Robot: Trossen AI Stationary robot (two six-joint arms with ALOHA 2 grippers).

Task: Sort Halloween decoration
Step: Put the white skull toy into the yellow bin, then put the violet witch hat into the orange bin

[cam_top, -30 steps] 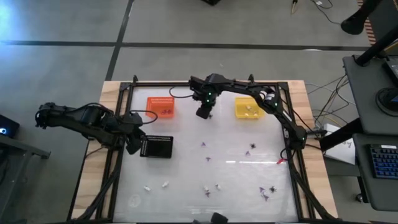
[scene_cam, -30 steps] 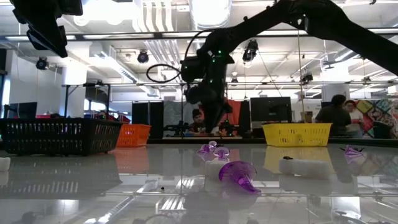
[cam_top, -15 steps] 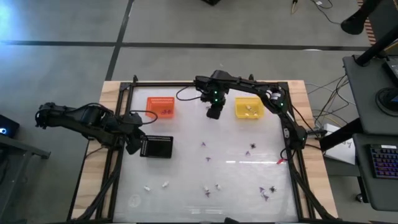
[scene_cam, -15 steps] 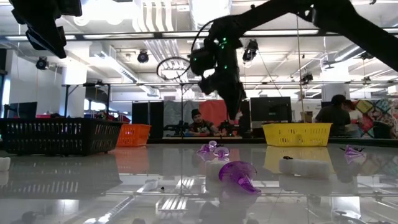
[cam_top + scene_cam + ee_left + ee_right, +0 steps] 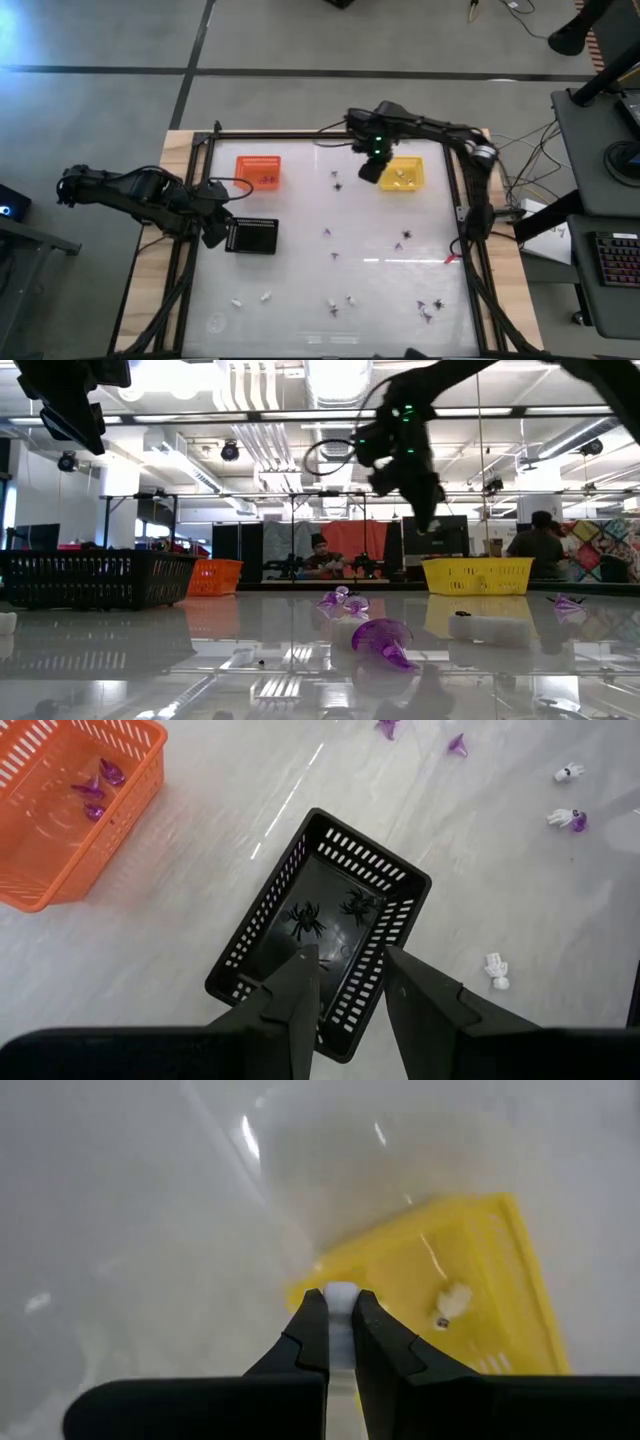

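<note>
My right gripper hangs above the left rim of the yellow basket, shut on a whitish trinket; the low view shows it high above the table. More whitish trinkets lie inside that basket. Purple trinkets and whitish ones lie scattered on the white tabletop. My left gripper waits open above the black basket, which holds dark spiders. The orange basket holds purple trinkets. My right gripper pinches the whitish trinket between its two fingertips, so that only its end shows past them. The fingers come from above and point down. The trinket is lifted clear of the table, over the yellow basket's left rim.
A dark frame borders the white tabletop. Several purple trinkets lie near the front right corner, and one more and a dark spider between the orange and yellow baskets. In the low view, people show in the room behind.
My right gripper has travelled toward the table's right edge, from between the two far baskets to the yellow basket's left rim, rising a little, still shut on the whitish trinket. My left gripper has kept still.
</note>
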